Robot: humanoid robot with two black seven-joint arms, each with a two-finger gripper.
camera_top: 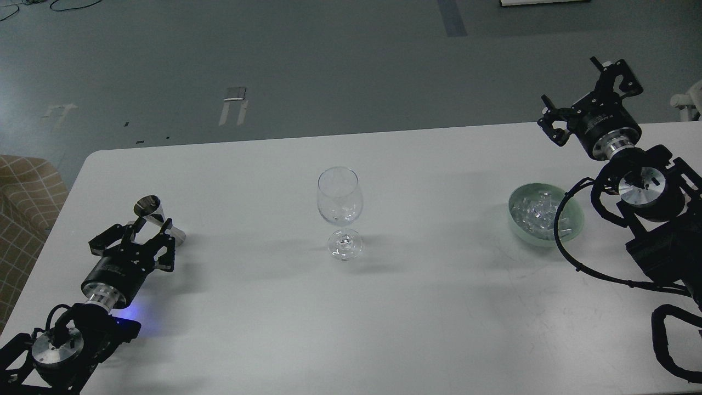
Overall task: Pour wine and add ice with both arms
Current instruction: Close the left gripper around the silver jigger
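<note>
Standing: one glass (340, 211) (one bowl (570, 230)).

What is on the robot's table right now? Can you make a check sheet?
Surface: white table, faintly scuffed.
Job's things: empty-looking wine glass upright mid-table; green bowl of ice at right; steel measuring cup at left.
Clutter: nothing seen.
Grippers: left gripper around the measuring cup; right gripper open, empty, raised beyond the bowl.
Cables: black cable loops over the bowl's rim.
Surroundings: grey floor with tape marks; checked chair at left.
</note>
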